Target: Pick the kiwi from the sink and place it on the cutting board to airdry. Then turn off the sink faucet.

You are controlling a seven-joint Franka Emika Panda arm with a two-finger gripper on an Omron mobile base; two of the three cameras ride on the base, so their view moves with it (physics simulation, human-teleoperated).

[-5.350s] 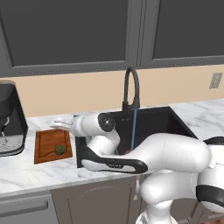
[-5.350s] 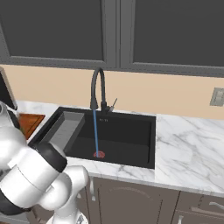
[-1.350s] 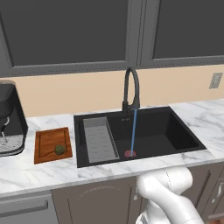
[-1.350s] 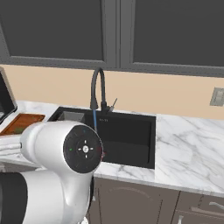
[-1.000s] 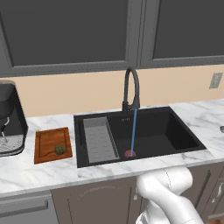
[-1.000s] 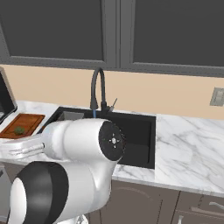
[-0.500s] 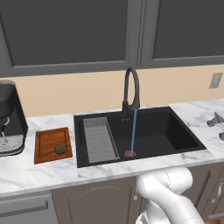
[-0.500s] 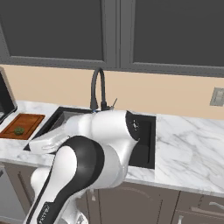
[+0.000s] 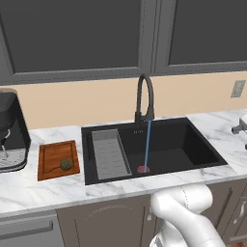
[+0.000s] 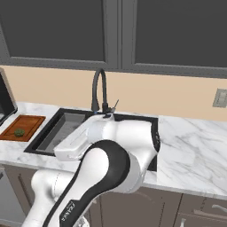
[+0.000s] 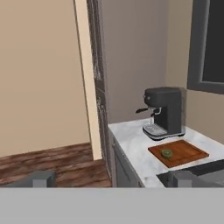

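Spread wide, the pincer (image 11: 113, 180) had nothing between its two dark tips in the hand view. It was aimed across the end of the counter, away from the basin. Beyond it the kiwi (image 11: 166, 153) lay on the cutting board (image 11: 186, 151), with the coffee machine (image 11: 164, 111) just behind the board. From where I stood the fruit part of the job looked finished.

In the left base view the kiwi (image 9: 66, 165) sat near the front right of the cutting board (image 9: 50, 159), on the counter just left of the sink (image 9: 193, 140). Water ran in a thin blue stream (image 9: 146, 144) from the sink faucet (image 9: 144, 99) down onto the red drain (image 9: 143, 169). The grey rack (image 9: 111, 154) lay in the left of the basin. So the step in hand was, I judged, shutting off the tap.

In the right base view the arm's white bulk hid much of the basin. Above it rose the sink faucet (image 10: 98, 88), with a thin lever (image 10: 115, 105) slanting up beside its base. The kiwi (image 10: 19, 132) and cutting board (image 10: 29, 122) lay far to the left.

To do it well, I would have swung the hand round to face the faucet and come at that lever from the open side, clear of the arched spout. One fingertip should then nudge the lever rather than pinch it, keeping away from the board so the fruit was not knocked.
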